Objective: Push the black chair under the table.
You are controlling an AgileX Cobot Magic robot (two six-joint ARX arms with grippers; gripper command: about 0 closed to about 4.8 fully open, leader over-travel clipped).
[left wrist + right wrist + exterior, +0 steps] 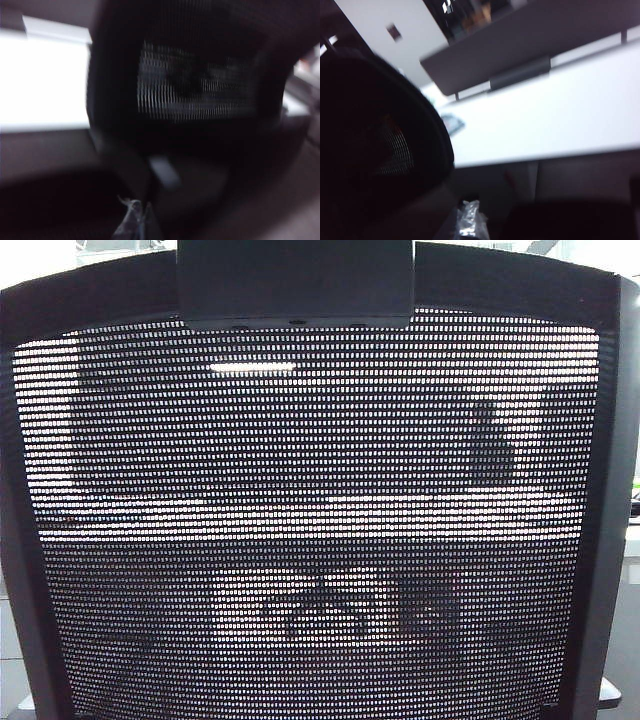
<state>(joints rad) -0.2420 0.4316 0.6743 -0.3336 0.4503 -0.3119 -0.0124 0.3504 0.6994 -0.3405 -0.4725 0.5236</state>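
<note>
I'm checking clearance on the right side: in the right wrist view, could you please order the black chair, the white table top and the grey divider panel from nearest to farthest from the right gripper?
1. The black chair: its dark frame looms closest to the right gripper, to one side of it.
2. The table: its white top lies beyond the chair.
3. The grey divider panel: it stands at the table's far edge.

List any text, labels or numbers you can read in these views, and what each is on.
None can be read.
The black chair, its mesh filling the exterior view: no label shows.
The table: a small blurred object lies on it, with no legible print.
Left gripper and right gripper: blurred, no markings legible.
</note>
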